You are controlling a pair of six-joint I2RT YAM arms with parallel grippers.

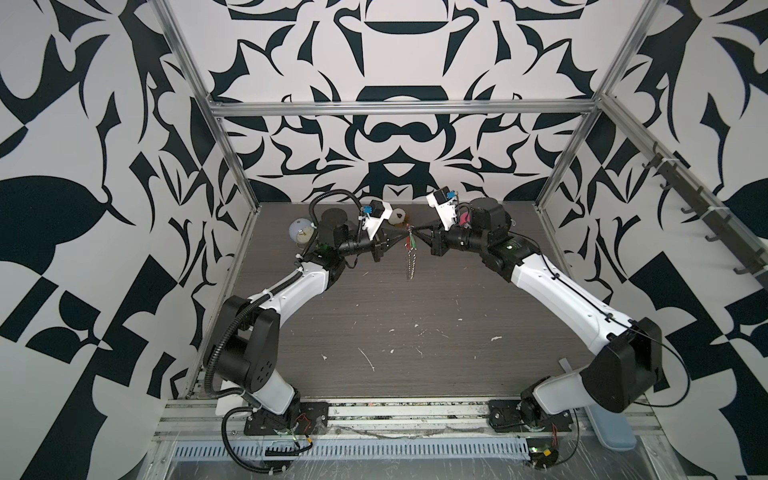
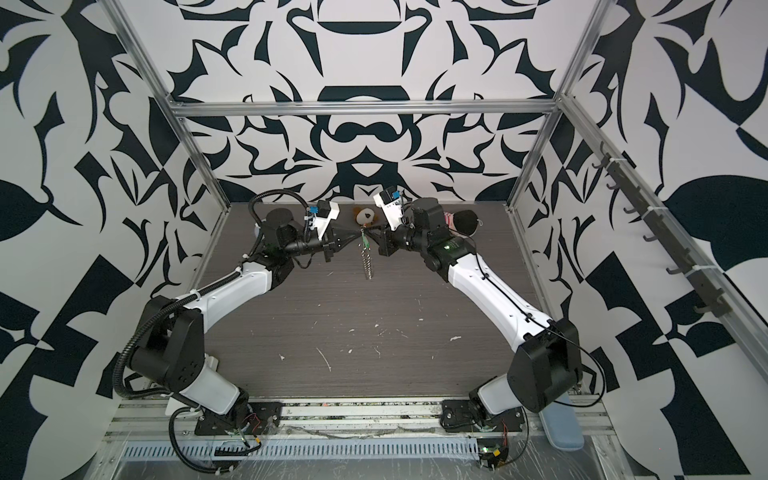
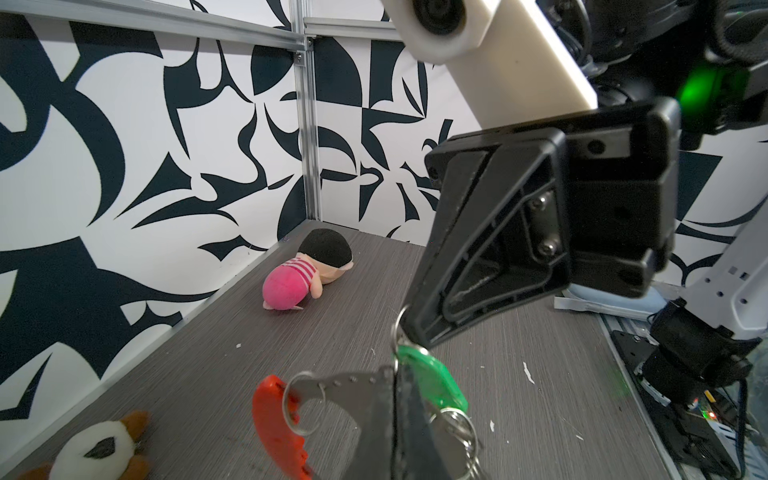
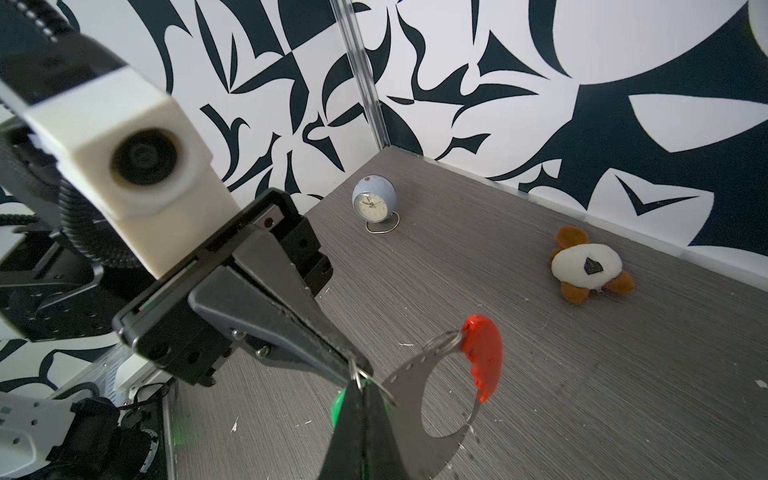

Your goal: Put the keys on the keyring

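Both grippers meet tip to tip above the back middle of the table. My left gripper (image 1: 404,236) (image 3: 400,415) is shut on the keyring (image 3: 332,384) at the grey metal plate that carries the curved orange-red strip (image 3: 274,419) (image 4: 484,353). The silver chain (image 1: 409,264) (image 2: 368,262) hangs straight down between the grippers, its end near the tabletop. The green key tag of the keys (image 3: 432,378) hangs beside the left fingers. My right gripper (image 1: 417,237) (image 4: 362,415) is shut on the thin wire ring at the tag's top. In the right wrist view the tag is mostly hidden behind the right fingers.
A pale blue globe clock (image 4: 373,198) (image 1: 300,231) stands at the back left. A brown and white plush (image 4: 588,266) (image 3: 99,453) lies by the back wall, and a pink doll (image 3: 307,270) near the back right corner. A pale blue pad (image 1: 615,428) lies at the front right.
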